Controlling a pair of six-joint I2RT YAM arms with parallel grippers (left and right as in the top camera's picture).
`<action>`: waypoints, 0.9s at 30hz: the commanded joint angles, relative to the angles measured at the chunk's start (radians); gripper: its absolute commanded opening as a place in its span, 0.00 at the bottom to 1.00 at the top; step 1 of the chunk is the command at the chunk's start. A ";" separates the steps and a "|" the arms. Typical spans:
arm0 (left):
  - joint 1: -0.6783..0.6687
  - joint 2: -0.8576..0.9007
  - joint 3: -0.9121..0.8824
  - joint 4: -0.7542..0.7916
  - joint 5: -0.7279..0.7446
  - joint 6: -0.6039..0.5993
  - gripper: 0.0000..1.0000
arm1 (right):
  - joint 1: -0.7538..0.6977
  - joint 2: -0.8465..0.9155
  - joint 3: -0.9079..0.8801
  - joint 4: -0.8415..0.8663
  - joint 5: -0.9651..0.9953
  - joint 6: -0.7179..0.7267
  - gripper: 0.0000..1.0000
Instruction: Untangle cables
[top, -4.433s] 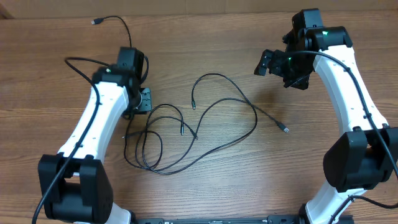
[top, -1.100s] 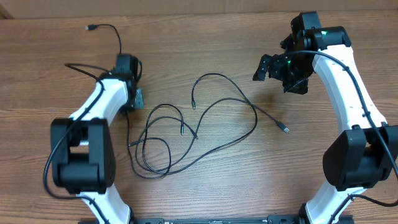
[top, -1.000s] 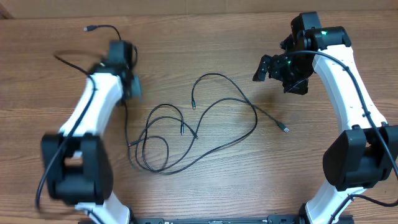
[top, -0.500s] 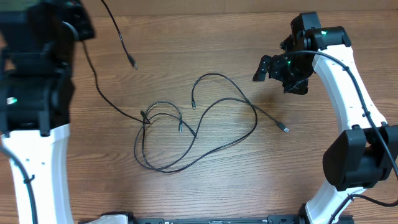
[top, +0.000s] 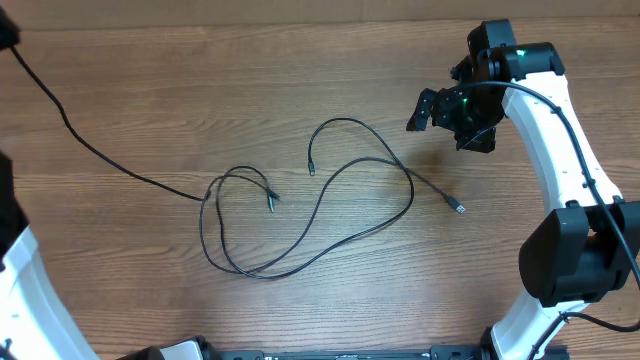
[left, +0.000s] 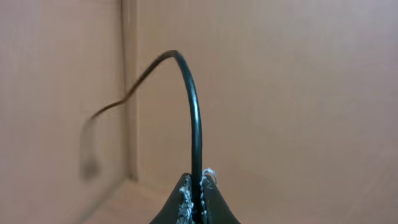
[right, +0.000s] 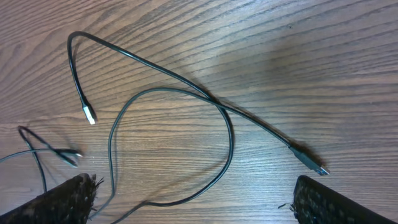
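Observation:
Thin black cables lie looped in the table's middle (top: 411, 195), with metal-tipped plug ends at the right (top: 458, 208) and near the centre (top: 311, 170). One cable strand (top: 130, 175) runs stretched from the tangle up to the top left corner. My left gripper (left: 198, 200) is shut on that cable (left: 196, 124), which rises from the jaws and bends left; this gripper is outside the overhead view. My right gripper (top: 430, 108) hovers open and empty above the right part of the cables. In the right wrist view (right: 199, 205) it shows loops (right: 230, 134) and a plug (right: 310, 163) below it.
The wooden table (top: 330, 60) fills the view. Part of the left arm's white link (top: 25, 290) shows at the bottom left edge. The right arm (top: 560, 150) stretches along the right side. The left wrist view faces a tan cardboard wall (left: 298, 93).
My left arm has swung up and out past the top left with a cable in its jaws. That cable is now stretched and the tangle's left loops have shifted and opened. The right arm has not moved.

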 joint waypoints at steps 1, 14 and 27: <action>0.006 -0.011 0.062 0.013 0.047 -0.012 0.04 | -0.003 0.006 0.002 0.002 -0.005 -0.008 1.00; 0.006 -0.009 0.127 0.161 0.085 -0.080 0.04 | 0.005 0.006 0.002 0.016 -0.005 -0.008 1.00; 0.006 0.095 0.126 0.161 -0.047 -0.077 0.04 | 0.005 0.006 0.002 0.029 -0.005 -0.008 1.00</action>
